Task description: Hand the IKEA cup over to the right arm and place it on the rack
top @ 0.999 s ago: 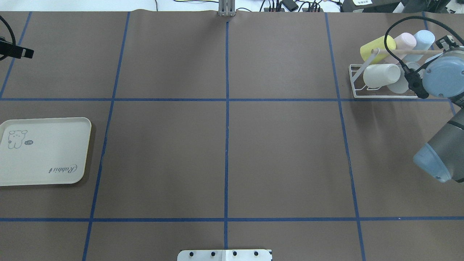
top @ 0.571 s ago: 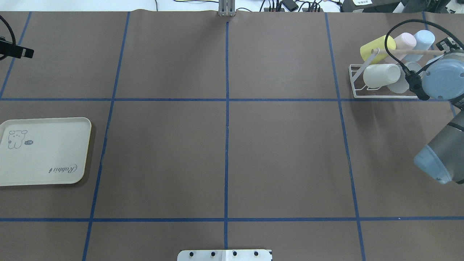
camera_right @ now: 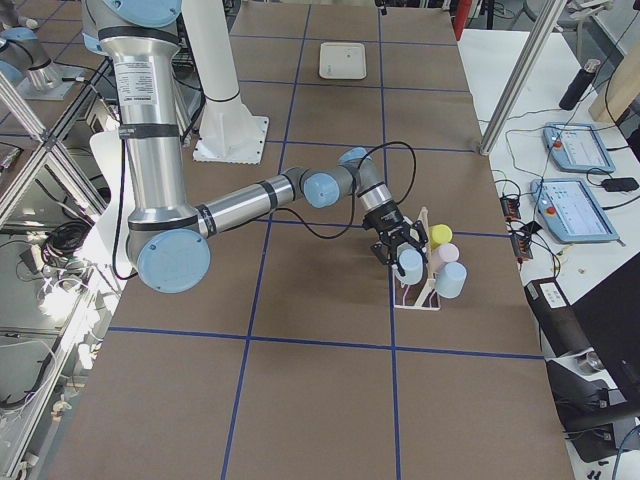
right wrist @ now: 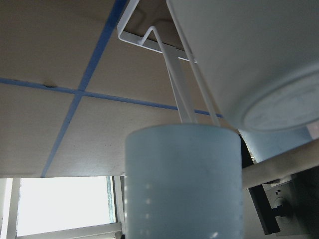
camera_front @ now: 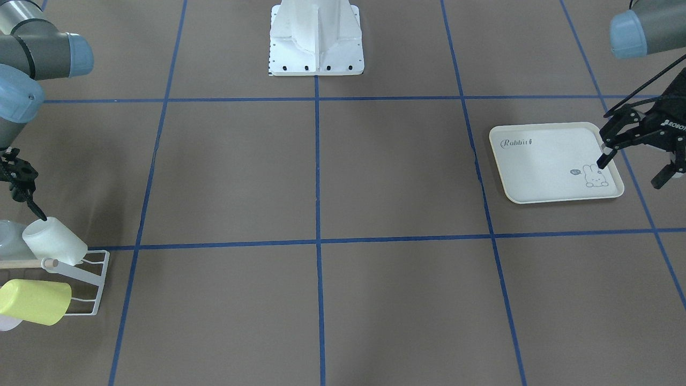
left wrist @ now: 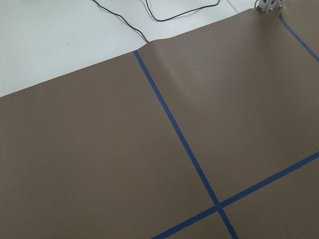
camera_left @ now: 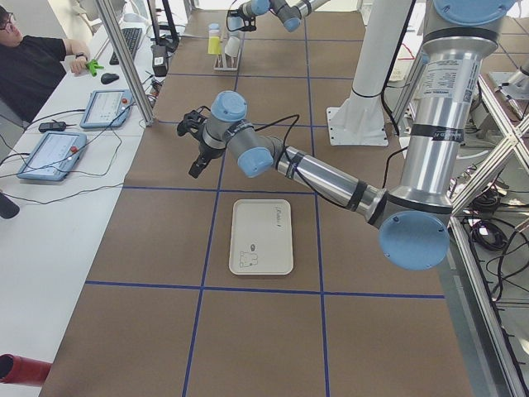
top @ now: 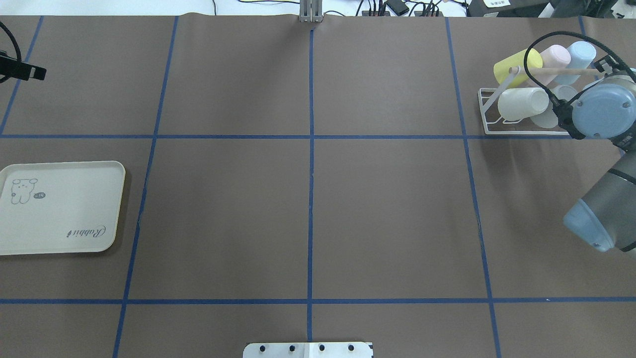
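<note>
The white wire rack (top: 484, 112) with its wooden rod (top: 561, 72) stands at the table's far right. A pale translucent IKEA cup (top: 546, 119) sits low among its prongs, beside a white cup (top: 521, 103). My right gripper (camera_right: 400, 255) is around the pale cup (right wrist: 182, 184), which fills the lower middle of the right wrist view. One fingertip (camera_front: 40, 216) touches the white cup's end. My left gripper (camera_front: 635, 169) hangs open and empty high above the table, beyond the rabbit tray (camera_front: 536, 182).
Yellow (top: 516, 64), pink (top: 556, 54) and blue (top: 581, 52) cups hang on the rack's far row. The cream tray (top: 59, 233) lies bare at the left. The robot's base (camera_front: 316, 59) is at the near middle edge. A person sits at the side desk (camera_left: 33, 74).
My right wrist has shifted slightly left over the rack; the pale cup has hardly moved. The left arm and the tray are as before.
</note>
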Robot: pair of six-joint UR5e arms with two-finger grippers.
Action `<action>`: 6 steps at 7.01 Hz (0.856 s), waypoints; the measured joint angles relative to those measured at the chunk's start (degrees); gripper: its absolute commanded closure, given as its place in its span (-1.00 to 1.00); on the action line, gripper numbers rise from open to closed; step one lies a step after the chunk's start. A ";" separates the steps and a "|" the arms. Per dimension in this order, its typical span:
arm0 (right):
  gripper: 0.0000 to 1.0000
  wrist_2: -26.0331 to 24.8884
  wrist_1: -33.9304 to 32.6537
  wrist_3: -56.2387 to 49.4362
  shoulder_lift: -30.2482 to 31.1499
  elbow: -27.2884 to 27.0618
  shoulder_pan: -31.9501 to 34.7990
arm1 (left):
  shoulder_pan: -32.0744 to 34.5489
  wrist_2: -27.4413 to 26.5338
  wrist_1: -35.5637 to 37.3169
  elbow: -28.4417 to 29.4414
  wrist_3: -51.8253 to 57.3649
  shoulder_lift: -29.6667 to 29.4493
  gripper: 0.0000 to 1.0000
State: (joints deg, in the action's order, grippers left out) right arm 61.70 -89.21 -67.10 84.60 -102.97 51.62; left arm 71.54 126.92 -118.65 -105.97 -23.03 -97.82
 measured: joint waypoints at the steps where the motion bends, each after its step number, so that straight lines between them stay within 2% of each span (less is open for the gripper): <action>1: -0.33 -0.02 0.00 -0.17 -0.06 0.05 -0.34 | 0.00 0.00 0.00 0.00 0.00 0.00 -1.00; 3: -0.96 -0.68 0.00 -0.54 -0.15 0.21 -0.98 | 0.00 -0.01 0.00 0.15 0.00 -0.01 -1.00; 6: -0.98 -1.31 0.00 -0.56 -0.65 0.38 -1.16 | -0.07 -0.01 0.00 0.31 0.00 -0.08 -1.00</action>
State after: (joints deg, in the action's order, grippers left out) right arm 60.39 -89.21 -67.66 83.95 -102.60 50.46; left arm 71.47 126.91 -118.65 -105.66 -23.03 -97.90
